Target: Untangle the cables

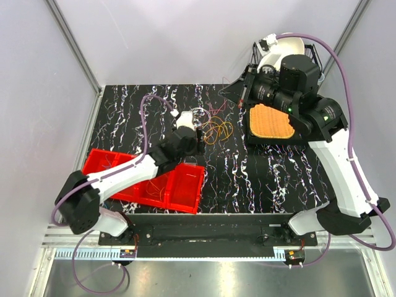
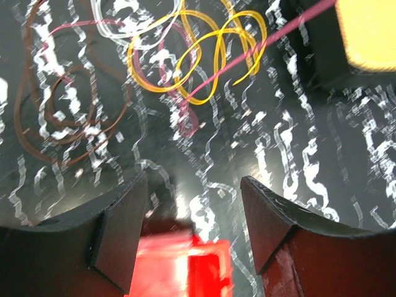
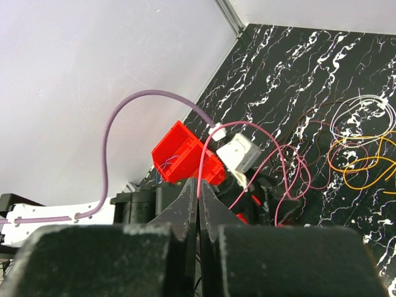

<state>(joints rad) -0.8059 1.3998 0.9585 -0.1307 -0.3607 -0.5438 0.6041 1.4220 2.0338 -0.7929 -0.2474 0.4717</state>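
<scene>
My right gripper (image 3: 198, 204) clamps the pink cable (image 3: 199, 164); my left gripper (image 2: 195, 210) is apart, empty. Pulling now may drag the yellow loops (image 2: 213, 43) tighter.

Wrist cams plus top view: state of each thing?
left pincer: open, empty, above the table
right pincer: shut on pink cable
pink cable: lifted, far end in tangle
cables: tangled heap on table
red bin: thin wires inside

Lighting brightly and evenly; smearing the cables (image 2: 132, 62) and red bin (image 2: 185, 269), overexposing the orange pad (image 2: 366, 31) in the left wrist view.
</scene>
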